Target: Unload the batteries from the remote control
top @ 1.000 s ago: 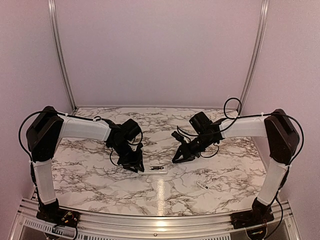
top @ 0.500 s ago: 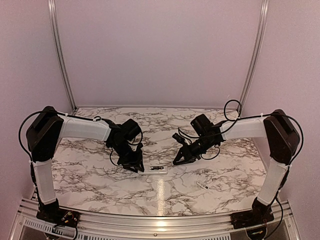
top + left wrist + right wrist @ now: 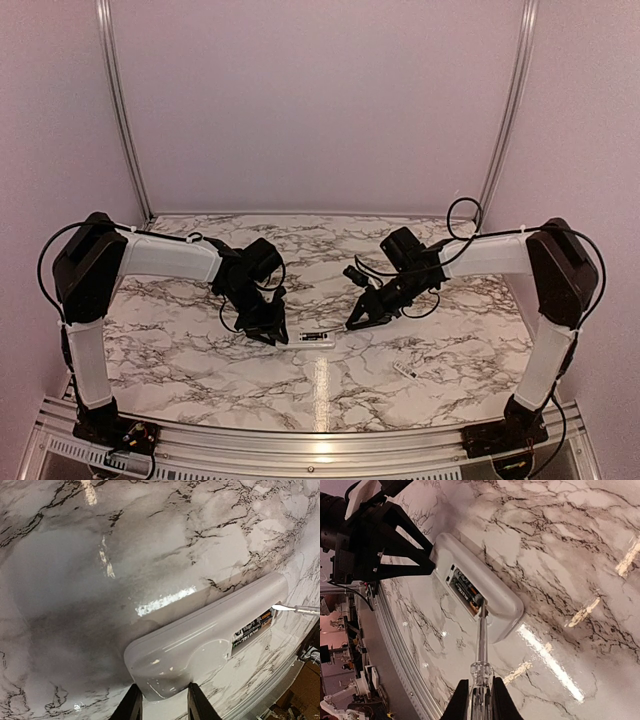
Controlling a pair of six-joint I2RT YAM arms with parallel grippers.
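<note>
remote (image 3: 318, 338): we see it flat on the worktop (image 3: 200, 350), batteries (image 3: 465, 591) in its open recess.
left fingers (image 3: 131, 706): narrow, pinching its end.
right fingers (image 3: 461, 700): clamped on screwdriver (image 3: 481, 645), tip in recess.

screwdriver (image 3: 480, 645) handle: cut by bottom edge | batteries (image 3: 466, 592): half hidden inside remote control (image 3: 495, 592)

Open marble table (image 3: 200, 350) before and behind remote control (image 3: 318, 338); left gripper (image 3: 277, 336), screwdriver (image 3: 481, 645) at ends

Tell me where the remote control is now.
The remote control lies near the middle of the table in the top view, its left end gripped by the left claw; the screwdriver in the right claw reaches into its open battery bay.
</note>
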